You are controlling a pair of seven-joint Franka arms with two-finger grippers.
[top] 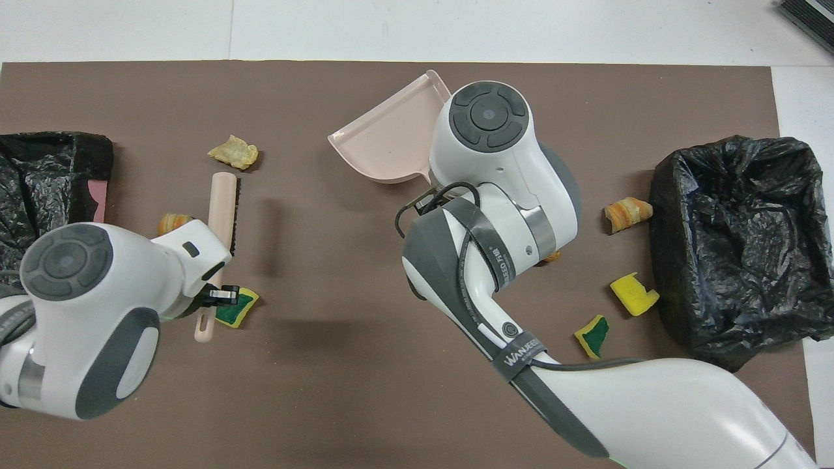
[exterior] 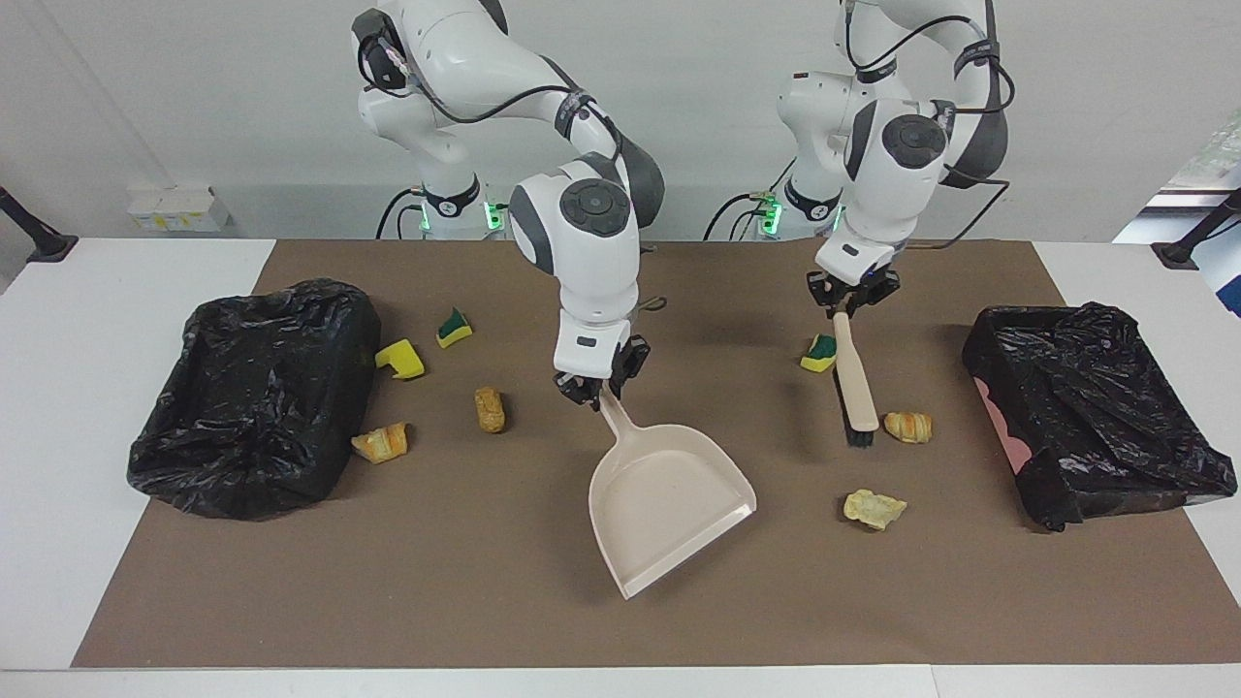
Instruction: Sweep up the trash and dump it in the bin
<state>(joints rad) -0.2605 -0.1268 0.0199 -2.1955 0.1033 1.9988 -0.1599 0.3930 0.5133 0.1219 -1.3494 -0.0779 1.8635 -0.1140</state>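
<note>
My right gripper [exterior: 599,383] is shut on the handle of the beige dustpan [exterior: 669,494], which slopes down to the mat mid-table; the pan also shows in the overhead view [top: 391,143]. My left gripper [exterior: 851,296] is shut on the handle of a beige brush [exterior: 855,383], whose black bristles sit low beside a croissant scrap [exterior: 908,427]. A green-yellow sponge piece [exterior: 819,353] lies by the brush handle, and a pale chunk [exterior: 874,508] lies farther out. Toward the right arm's end lie a yellow sponge [exterior: 399,360], a green sponge [exterior: 453,329], a bread chunk [exterior: 490,409] and a croissant piece [exterior: 382,442].
A bin lined with a black bag [exterior: 257,393] stands at the right arm's end of the brown mat. A second black-lined bin [exterior: 1096,407] stands at the left arm's end. White table shows around the mat [exterior: 388,601].
</note>
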